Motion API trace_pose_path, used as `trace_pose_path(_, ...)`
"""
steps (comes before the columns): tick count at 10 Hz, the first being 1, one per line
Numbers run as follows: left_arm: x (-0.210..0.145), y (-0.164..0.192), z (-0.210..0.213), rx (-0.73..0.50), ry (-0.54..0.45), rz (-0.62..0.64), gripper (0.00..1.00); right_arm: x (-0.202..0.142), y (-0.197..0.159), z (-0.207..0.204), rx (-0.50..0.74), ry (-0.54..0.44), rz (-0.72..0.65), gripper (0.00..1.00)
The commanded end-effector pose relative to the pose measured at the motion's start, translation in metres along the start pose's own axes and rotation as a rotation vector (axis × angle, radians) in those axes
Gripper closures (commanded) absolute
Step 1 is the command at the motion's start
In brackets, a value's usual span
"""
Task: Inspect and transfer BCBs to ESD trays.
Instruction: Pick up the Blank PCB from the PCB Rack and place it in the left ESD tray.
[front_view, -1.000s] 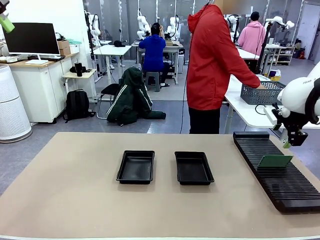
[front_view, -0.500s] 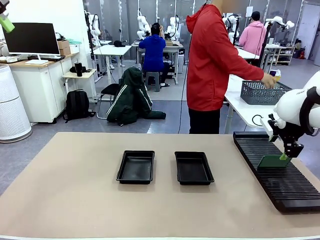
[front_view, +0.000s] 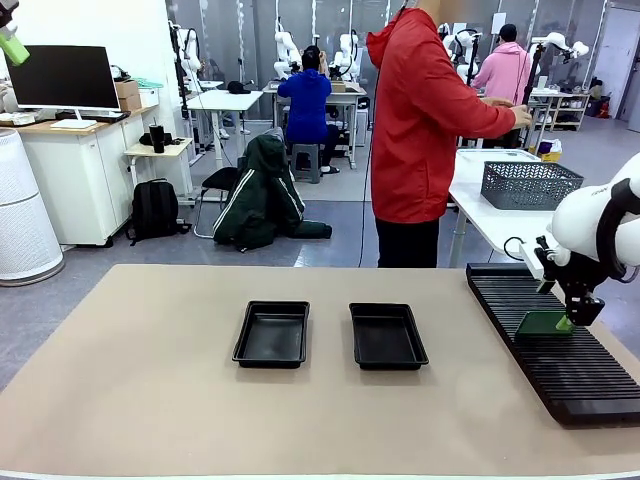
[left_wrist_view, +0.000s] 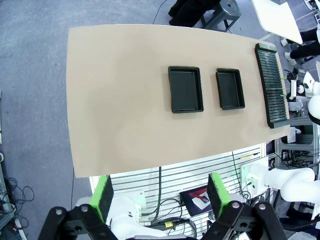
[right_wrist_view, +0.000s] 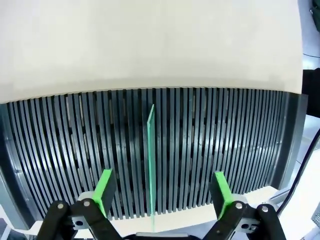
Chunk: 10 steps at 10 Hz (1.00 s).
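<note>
Tan table (front_view: 150, 400), right claw (right_wrist_view: 162, 187) wide astride edge-on BCB (right_wrist_view: 151, 150) in rack (right_wrist_view: 225, 135), its near end hidden, left claw (left_wrist_view: 160, 195) wide aloft

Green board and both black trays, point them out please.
green board (right_wrist_view: 150, 160): right wrist view, thin top edge.
left tray (front_view: 272, 333): front view, bare floor.
right tray (front_view: 387, 335): front view, bare floor.

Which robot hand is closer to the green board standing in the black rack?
The right. The right gripper hangs just over the green board, one open finger on each side. The left gripper is open too, high above the table, far from the board.
</note>
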<state>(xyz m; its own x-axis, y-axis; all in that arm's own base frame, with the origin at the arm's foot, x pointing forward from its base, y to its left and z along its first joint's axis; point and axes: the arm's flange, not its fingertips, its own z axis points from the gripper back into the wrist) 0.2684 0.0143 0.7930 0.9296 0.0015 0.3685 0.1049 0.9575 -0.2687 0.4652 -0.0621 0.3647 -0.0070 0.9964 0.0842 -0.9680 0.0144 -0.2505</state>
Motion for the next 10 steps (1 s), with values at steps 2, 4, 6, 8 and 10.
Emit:
trace_pose_path(2, -0.0016, 0.0003, -0.001, 0.0, -0.002, 0.001, 0.0, -0.0052, 0.0065, -0.0153, -0.035, -0.018, 0.005, 0.0)
trace_pose_path(4, -0.0016, 0.0003, -0.001, 0.0, -0.002, 0.001, 0.0, -0.001, 0.0042, -0.0069, 0.001, 0.0, -0.009, 0.0)
trace_pose_path(6, -0.0016, 0.0003, -0.001, 0.0, -0.002, 0.001, 0.0, -0.001, 0.0042, -0.0069, 0.001, 0.0, -0.009, 0.0)
trace_pose_path(8, -0.0016, 0.0003, -0.001, 0.0, -0.002, 0.001, 0.0, -0.001, 0.0042, -0.0069, 0.001, 0.0, -0.009, 0.0)
trace_pose_path(10, -0.0016, 0.0003, -0.001, 0.0, -0.002, 0.001, 0.0, -0.001, 0.0042, -0.0069, 0.001, 0.0, -0.009, 0.0)
